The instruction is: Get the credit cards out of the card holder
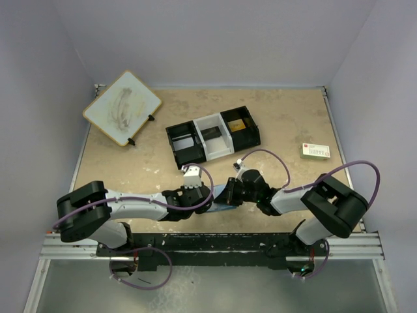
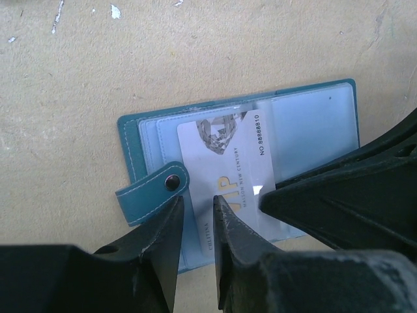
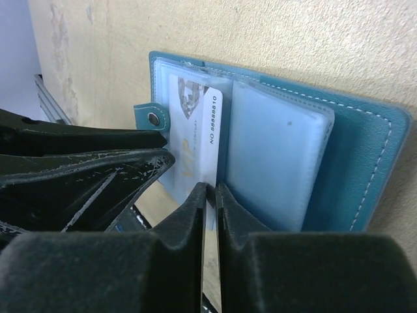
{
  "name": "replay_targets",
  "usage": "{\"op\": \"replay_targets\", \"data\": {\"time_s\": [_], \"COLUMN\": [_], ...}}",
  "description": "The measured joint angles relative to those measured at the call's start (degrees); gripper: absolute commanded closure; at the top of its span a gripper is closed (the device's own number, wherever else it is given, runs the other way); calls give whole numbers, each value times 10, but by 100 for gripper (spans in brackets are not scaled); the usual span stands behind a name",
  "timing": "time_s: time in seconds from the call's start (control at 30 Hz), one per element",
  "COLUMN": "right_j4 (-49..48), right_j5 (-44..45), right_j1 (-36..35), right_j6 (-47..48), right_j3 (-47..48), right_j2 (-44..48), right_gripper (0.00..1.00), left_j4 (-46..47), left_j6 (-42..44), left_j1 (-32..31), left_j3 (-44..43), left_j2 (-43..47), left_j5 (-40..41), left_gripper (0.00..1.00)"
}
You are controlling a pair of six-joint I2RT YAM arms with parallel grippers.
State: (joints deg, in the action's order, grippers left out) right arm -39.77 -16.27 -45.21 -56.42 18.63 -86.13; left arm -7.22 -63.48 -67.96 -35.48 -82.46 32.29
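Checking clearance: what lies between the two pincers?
A white VIP card tucked in the open blue folding card holder; the left wrist view shows it.

Open card holder (image 2: 313, 117) on table (image 1: 130, 169), card (image 2: 221, 163) inside; tray (image 1: 220, 149) behind.

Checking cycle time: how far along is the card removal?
Done: the card holder lies open on the table. In hand: the right pincer pinches the edge of a white VIP card that is partly in its pocket. The left pincer sits over the holder's left page. Left: pull that card free. The other pockets are too cloudy to show whether more cards remain.
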Motion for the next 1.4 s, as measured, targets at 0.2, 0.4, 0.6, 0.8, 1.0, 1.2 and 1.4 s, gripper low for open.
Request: {"op": "replay_targets", "data": {"time_s": [0.2,0.4,0.6,0.8,1.0,1.2,1.4], "right_j4": [1,-5,-12,-13,-31,-69,-103], "right_j5": [3,8,10,12,8,-9,-32], "right_j1": [0,1,3,3,8,29,56], "right_j6": [-6,-16,-26,-27,-32,-41,-46], "right_j3": [-2,-23,-36,-36,-36,-36,-37], "right_j2": [12,30,38,38,27,-3,-26], "right_gripper": [100,100,94,83,79,79,93], "left_j4": [-2,-2,3,9,-2,-14,-16], "left_j6": [0,0,3,15,16,16,16], "left_j1": [0,0,0,-1,-5,-8,-8], "left_j3": [2,6,6,-2,-23,-33,-34], "left_j2": [3,7,6,-11,-35,-44,-45], "left_j5": [1,2,-5,-7,4,13,16], "left_gripper": [78,78,81,91,94,96,96]}}
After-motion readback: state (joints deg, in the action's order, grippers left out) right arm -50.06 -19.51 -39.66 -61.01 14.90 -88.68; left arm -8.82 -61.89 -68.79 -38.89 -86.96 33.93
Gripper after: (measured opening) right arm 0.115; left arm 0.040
